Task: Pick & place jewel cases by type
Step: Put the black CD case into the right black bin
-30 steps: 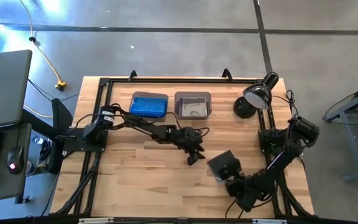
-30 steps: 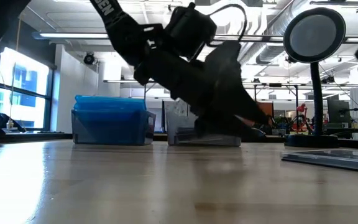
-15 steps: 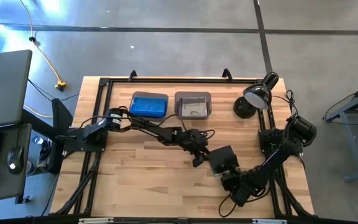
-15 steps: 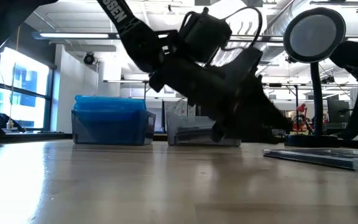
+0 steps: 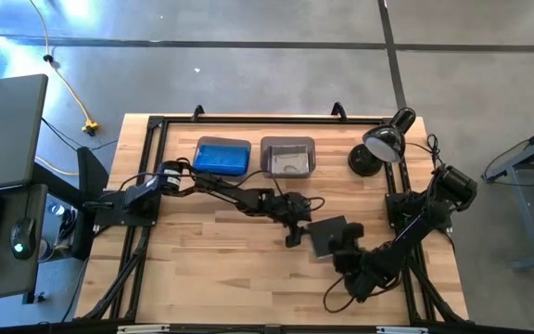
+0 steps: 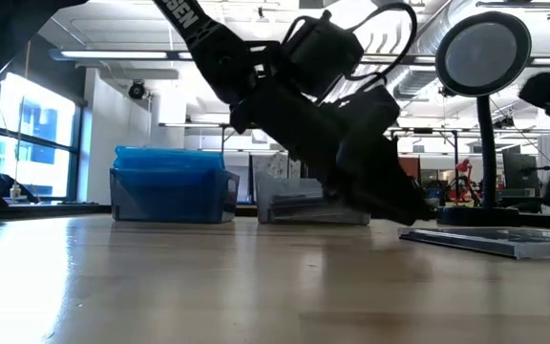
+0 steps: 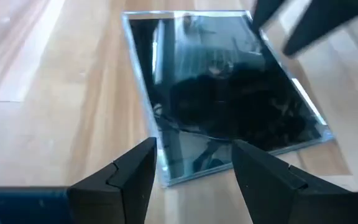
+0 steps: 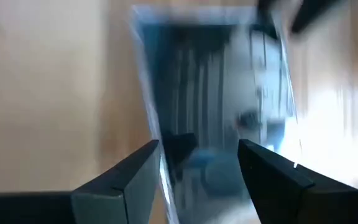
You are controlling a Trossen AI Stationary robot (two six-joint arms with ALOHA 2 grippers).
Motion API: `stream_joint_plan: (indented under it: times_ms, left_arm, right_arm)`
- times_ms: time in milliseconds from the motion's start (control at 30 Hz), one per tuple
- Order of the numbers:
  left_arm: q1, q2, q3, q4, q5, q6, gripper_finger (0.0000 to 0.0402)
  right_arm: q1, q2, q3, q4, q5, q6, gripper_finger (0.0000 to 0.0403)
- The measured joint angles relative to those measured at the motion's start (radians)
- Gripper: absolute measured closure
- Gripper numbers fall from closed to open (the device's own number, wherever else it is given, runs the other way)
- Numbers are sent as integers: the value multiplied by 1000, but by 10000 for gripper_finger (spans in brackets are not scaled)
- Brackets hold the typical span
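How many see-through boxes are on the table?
2. The left bin, filled with blue, and the right bin stand side by side at the table's far edge. The arms could hide something small, but no third bin shows.

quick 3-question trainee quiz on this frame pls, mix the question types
1. True or false: the black jewel case lies flat on the table.
2. Which bin holds blue cases: (A) the left bin or (B) the right bin?
3. Fill in: the left gripper and the right gripper both face the case with fingers ____.

Key: 1 true; 2 A; 3 open.
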Motion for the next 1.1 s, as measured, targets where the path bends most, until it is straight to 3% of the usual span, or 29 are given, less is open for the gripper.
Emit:
stream_joint_plan:
  times_ms: [300, 567, 667, 800, 900, 1100]
  left_arm:
    - [0, -2, 2, -93, -10, 9, 196]
    - [1, -2, 2, -92, 18, 8, 196]
    - [0, -2, 0, -82, -16, 25, 196]
    - [0, 0, -2, -32, -60, 29, 196]
    - [1, 0, -2, -11, -61, 32, 196]
    - [0, 0, -2, -8, -58, 84, 196]
  right_arm:
    - [-1, -2, 0, -423, -212, 413, 190]
    - [-7, -3, 0, -425, -372, 435, 190]
    - [-21, -4, -25, -343, -417, 480, 190]
    - [-58, -13, -90, -209, -457, 458, 190]
    - [-92, -18, -100, -210, -458, 438, 190]
    - [-175, -75, -110, -181, -484, 136, 190]
